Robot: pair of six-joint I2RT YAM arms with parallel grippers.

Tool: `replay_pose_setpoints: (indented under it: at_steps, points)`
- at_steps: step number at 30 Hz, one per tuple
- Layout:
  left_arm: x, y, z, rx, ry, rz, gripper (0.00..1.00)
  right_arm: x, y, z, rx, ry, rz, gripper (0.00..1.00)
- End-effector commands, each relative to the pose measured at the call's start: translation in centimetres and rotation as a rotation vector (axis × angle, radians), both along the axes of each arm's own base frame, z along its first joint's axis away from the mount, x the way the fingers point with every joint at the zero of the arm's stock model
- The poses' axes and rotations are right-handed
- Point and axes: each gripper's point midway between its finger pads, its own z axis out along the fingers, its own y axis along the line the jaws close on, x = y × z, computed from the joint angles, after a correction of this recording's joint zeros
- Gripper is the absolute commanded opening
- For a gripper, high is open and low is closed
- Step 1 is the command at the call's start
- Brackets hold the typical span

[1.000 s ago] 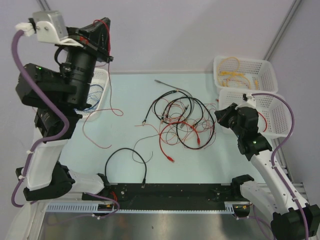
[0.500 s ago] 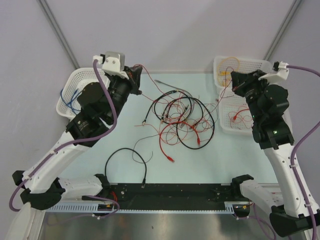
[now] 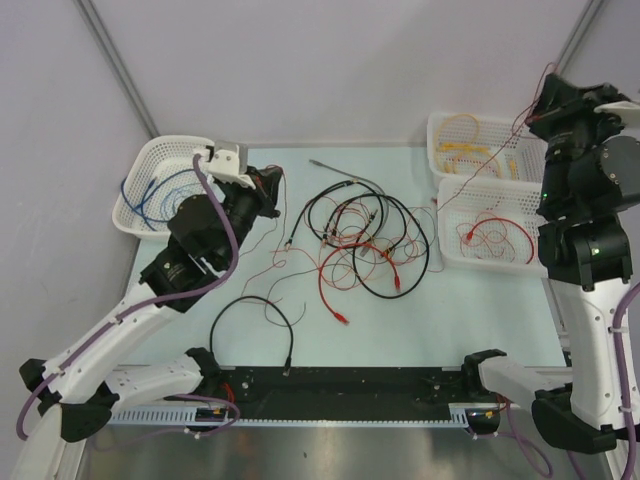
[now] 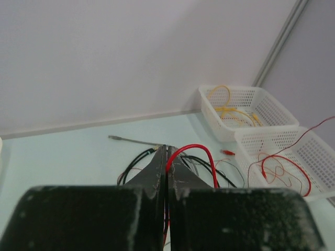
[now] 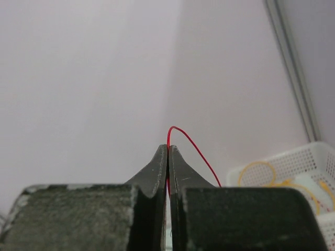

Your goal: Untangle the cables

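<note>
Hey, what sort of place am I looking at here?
Probably a robotics lab test bench: a left arm and a right arm bolted to a pale green table, plain walls around it, white baskets at the sides, and tangled red and black cables.

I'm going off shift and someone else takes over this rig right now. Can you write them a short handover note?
Left gripper: shut on a red wire, left of the tangle in the table's middle.
Right gripper: shut on a second red wire, raised high over the right side; that wire trails down to the tangle.
Done: yellow cables in the far right basket, blue cable in the left basket, one black cable lying apart near the front.
Left: the tangle of red and black cables, plus both held wires.
</note>
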Motion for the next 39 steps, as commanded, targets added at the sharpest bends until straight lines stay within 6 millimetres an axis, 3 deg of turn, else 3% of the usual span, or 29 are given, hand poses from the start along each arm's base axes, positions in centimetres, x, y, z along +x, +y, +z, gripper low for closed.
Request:
replay_pose_setpoints:
  at_steps: [1, 3, 5, 10, 16, 19, 22, 25, 27, 30, 32, 34, 39]
  points:
    - [-0.3, -1.0, -0.9, -0.062, 0.014, -0.059, 0.0, -1.5, -3.2, 5.5, 0.009, -0.133, -0.169, 0.0]
    - [-0.3, -1.1, -1.8, -0.056, 0.027, -0.065, 0.0, -0.7, -3.6, 6.2, -0.007, -0.143, -0.212, 0.0]
    - [-0.3, -1.1, -2.5, -0.051, 0.036, -0.069, 0.0, -1.4, -4.9, 7.9, 0.016, -0.193, -0.273, 0.0]
    - [-0.7, -0.9, -3.3, -0.049, 0.038, -0.078, 0.0, -1.4, -7.0, 9.9, 0.084, -0.286, -0.346, 0.0]
    - [-0.8, -1.0, -4.3, -0.037, 0.047, -0.091, 0.0, -3.7, -9.7, 12.7, 0.131, -0.415, -0.493, 0.0]
    - [-0.7, -1.5, -4.7, -0.036, 0.056, -0.108, 0.0, -4.1, -10.1, 14.0, 0.123, -0.471, -0.531, 0.0]
    - [-0.5, -2.1, -5.2, -0.029, 0.072, -0.124, 0.0, -3.5, -10.4, 14.1, 0.123, -0.488, -0.561, 0.0]
    - [-0.5, -2.4, -6.0, -0.021, 0.09, -0.136, 0.0, -2.6, -10.8, 14.1, 0.133, -0.501, -0.573, 0.0]
    - [-0.6, -2.6, -6.8, -0.018, 0.104, -0.144, 0.0, -1.0, -11.0, 13.1, 0.13, -0.465, -0.581, 0.0]
    - [-0.7, -2.8, -7.9, -0.018, 0.124, -0.153, 0.0, 1.9, -13.0, 9.4, 0.171, -0.371, -0.624, 0.0]
    - [-0.8, -3.0, -8.5, -0.015, 0.132, -0.168, 0.0, 3.3, -16.0, 6.0, 0.193, -0.288, -0.685, 0.0]
    - [-0.7, -3.1, -9.0, -0.008, 0.141, -0.169, 0.0, 3.7, -17.5, 5.0, 0.259, -0.305, -0.678, 0.0]
    - [-0.7, -3.8, -9.5, -0.002, 0.154, -0.196, 0.0, 5.4, -17.8, 5.9, 0.209, -0.311, -0.681, 0.0]
